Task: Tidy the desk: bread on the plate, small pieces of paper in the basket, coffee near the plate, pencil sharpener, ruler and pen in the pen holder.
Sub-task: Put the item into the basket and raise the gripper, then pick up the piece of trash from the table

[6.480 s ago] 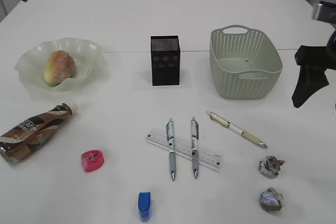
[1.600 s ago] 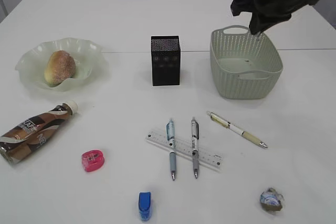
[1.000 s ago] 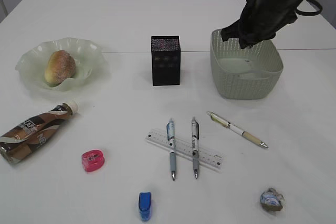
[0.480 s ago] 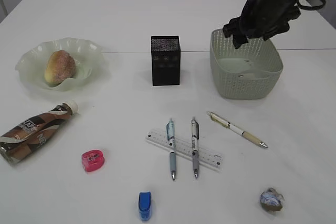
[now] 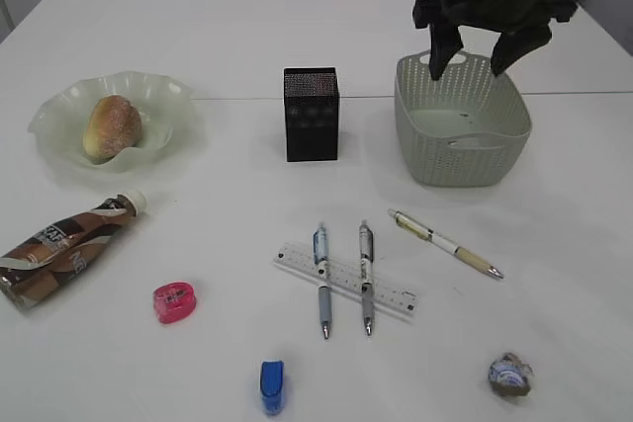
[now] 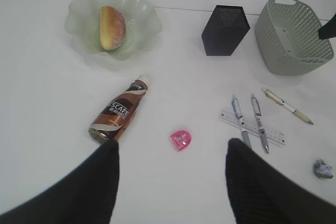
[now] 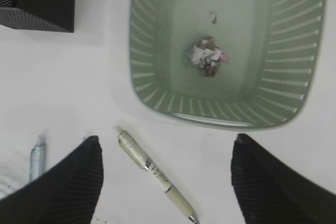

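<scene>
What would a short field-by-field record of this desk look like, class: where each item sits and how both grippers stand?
bread: on the plate
plate: far left of the desk
coffee: lying on its side near the plate
paper in basket: one ball
paper on desk: one ball
basket: far right
right gripper: open above the basket
left gripper: open, empty, high above the desk

A large plain white desk (image 5: 227,27) is seen. Around the black square dotted pen holder (image 5: 312,114), a wavy pale green glass plate (image 5: 59,111) is placed at nine o'clock, a grey-green perforated plastic basket (image 5: 461,150) at three, a clear plastic ruler (image 5: 346,280) under two pens at six, and a brown swirl-labelled coffee bottle (image 5: 61,248) at eight.
</scene>
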Controlling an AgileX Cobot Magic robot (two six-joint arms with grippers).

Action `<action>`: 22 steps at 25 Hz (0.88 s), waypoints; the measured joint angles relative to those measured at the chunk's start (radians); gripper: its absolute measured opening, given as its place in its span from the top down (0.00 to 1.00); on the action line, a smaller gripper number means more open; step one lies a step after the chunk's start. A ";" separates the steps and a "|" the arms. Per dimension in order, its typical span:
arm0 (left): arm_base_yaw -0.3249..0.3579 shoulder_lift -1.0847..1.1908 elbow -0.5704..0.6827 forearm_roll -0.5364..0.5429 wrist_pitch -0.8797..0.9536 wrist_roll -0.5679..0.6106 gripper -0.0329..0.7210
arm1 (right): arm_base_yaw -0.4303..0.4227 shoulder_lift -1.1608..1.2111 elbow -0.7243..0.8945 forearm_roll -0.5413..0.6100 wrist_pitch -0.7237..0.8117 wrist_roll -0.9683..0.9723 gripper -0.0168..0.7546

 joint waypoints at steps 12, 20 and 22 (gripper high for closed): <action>0.000 0.000 0.000 -0.036 0.000 0.000 0.34 | 0.038 -0.277 0.361 0.076 0.007 -0.012 0.25; 0.000 0.000 0.000 -0.038 0.000 0.000 0.35 | 0.165 -0.475 0.797 0.082 -0.058 0.063 0.25; 0.000 0.000 0.000 -0.040 0.000 0.000 0.35 | 0.176 -0.477 0.877 0.086 -0.113 0.067 0.25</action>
